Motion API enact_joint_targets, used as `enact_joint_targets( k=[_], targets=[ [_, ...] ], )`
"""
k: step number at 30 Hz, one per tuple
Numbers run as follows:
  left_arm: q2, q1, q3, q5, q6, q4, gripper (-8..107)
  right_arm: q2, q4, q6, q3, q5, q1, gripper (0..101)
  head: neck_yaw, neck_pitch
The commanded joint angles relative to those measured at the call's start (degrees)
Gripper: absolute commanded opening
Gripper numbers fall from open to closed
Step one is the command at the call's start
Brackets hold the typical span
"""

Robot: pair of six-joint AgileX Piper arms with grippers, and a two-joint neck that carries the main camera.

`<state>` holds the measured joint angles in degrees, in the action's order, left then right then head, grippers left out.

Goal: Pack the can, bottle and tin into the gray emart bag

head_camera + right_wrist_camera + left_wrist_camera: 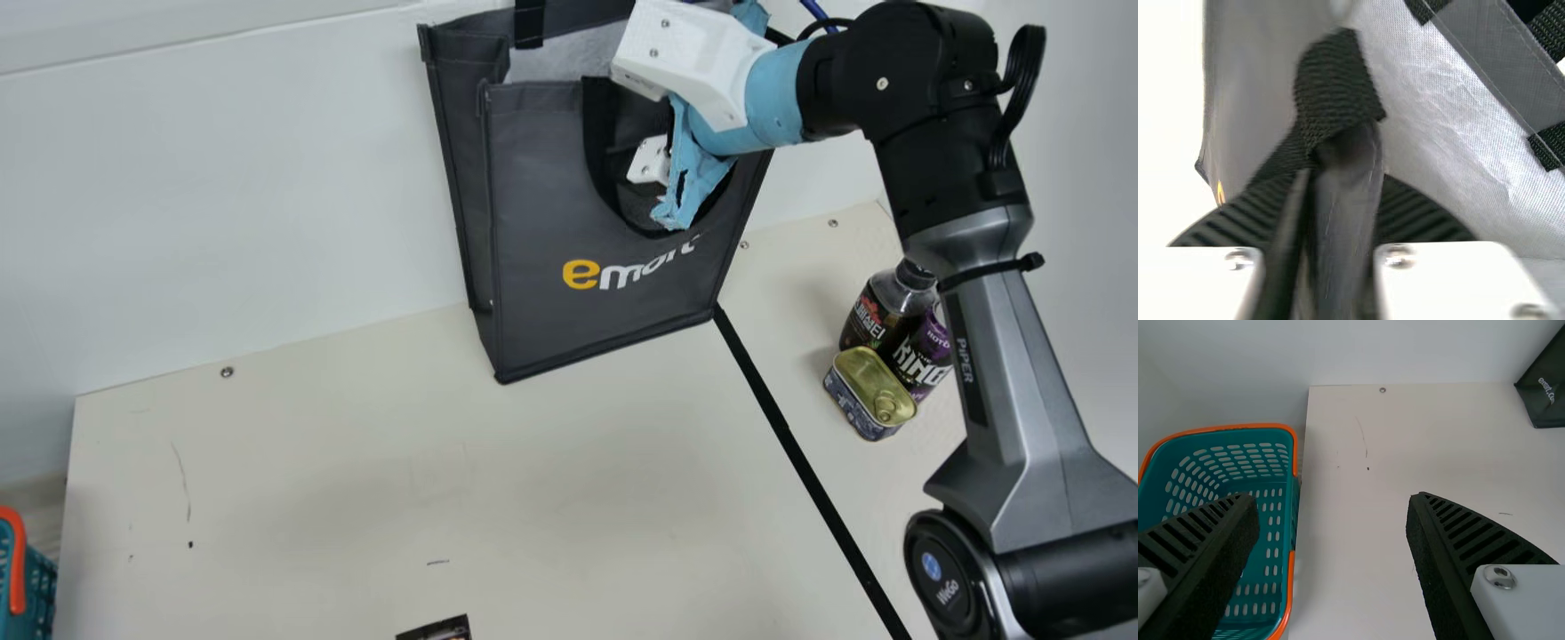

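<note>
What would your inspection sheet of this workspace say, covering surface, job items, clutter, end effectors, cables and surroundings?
Surface: cream table with scuffs, screws and a black line.
Job items: can, bottle and tin grouped right of the line, outside the gray emart bag.
Clutter: dark printed item at the main view's bottom edge, unidentified.
Left end effector: open, nothing between its fingers.
Right end effector: closed on the bag's edge by a black strap.
Cables: black cable looping off the right arm.
Surroundings: pale wall behind; teal basket beyond the table's left edge.
</note>
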<state>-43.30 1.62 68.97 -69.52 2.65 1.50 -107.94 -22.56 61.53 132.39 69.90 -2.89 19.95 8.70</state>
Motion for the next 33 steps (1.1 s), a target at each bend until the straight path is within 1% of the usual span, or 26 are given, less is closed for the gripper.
enact_joint_targets(
  k=[1,10,16,22,33],
  targets=[
    [0.00,0.00,0.00,0.00,0.00,0.00,90,-0.14,-0.08,-0.03,0.30,0.00,-0.06,0,0.05,1.30],
    [0.00,0.00,0.00,0.00,0.00,0.00,90,-0.24,-0.26,-0.21,1.96,0.00,-0.41,0,0.05,1.30],
    [0.00,0.00,0.00,0.00,0.00,0.00,90,0.70,-0.02,-0.75,2.30,0.00,-0.47,0,0.05,1.30],
    [0.00,0.00,0.00,0.00,0.00,0.00,90,2.60,0.24,-1.30,1.66,0.00,-0.26,0,0.05,1.30],
    [0.00,0.00,0.00,0.00,0.00,0.00,90,7.16,0.90,-2.21,-0.81,0.00,0.88,0,0.05,1.30]
  ],
)
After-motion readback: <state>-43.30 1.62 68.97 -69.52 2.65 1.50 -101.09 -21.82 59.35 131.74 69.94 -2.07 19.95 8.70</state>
